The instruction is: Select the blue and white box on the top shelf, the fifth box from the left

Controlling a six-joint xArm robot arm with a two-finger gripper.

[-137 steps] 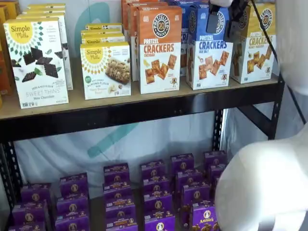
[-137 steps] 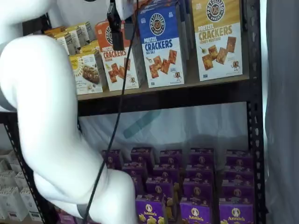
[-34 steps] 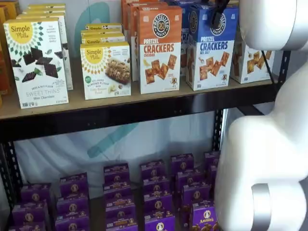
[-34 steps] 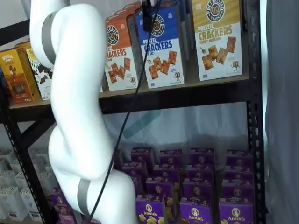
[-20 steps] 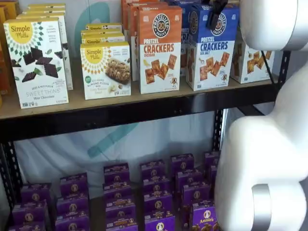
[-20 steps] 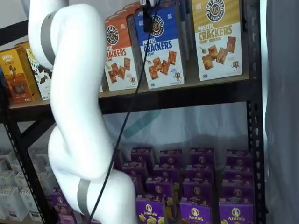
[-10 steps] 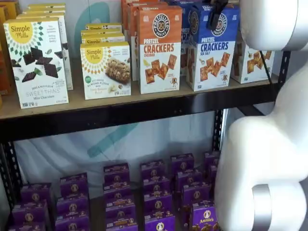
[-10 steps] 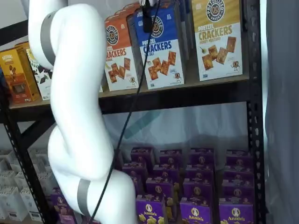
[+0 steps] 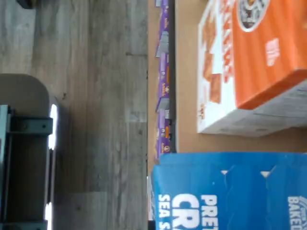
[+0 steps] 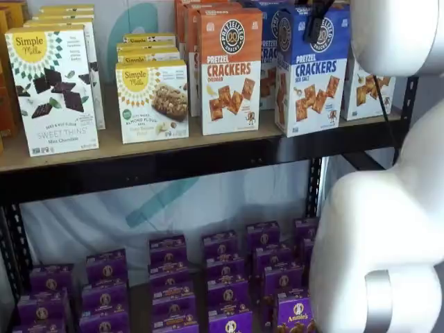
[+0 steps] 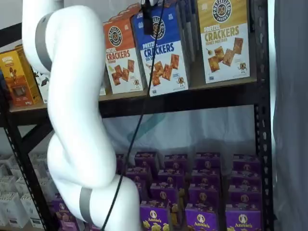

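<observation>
The blue and white box [image 10: 312, 73] stands at the front edge of the top shelf [image 10: 173, 165], ahead of its row and beside the orange-topped Cheddar carton [image 10: 231, 69]. In a shelf view the blue and white box [image 11: 162, 53] leans a little, its foot at the shelf's black rail [image 11: 192, 100]. My gripper [image 10: 318, 21] hangs from above with black fingers closed on the box's blue top; it also shows in a shelf view [image 11: 147, 17]. The wrist view shows the box's blue top [image 9: 230, 191] close up, with the orange carton [image 9: 249, 62] alongside.
A yellow-topped cracker carton [image 11: 224, 41] stands right of the blue box. Simple Mills boxes [image 10: 52, 90] fill the shelf's left part. Small purple boxes [image 10: 229, 277] fill the lower level. My white arm [image 11: 77, 110] stands before the shelves. Wooden floor [image 9: 96, 96] lies below.
The blue and white box has come forward out of its row to the shelf's front edge, tilting slightly, with my gripper on its top. The arm has shifted with it.
</observation>
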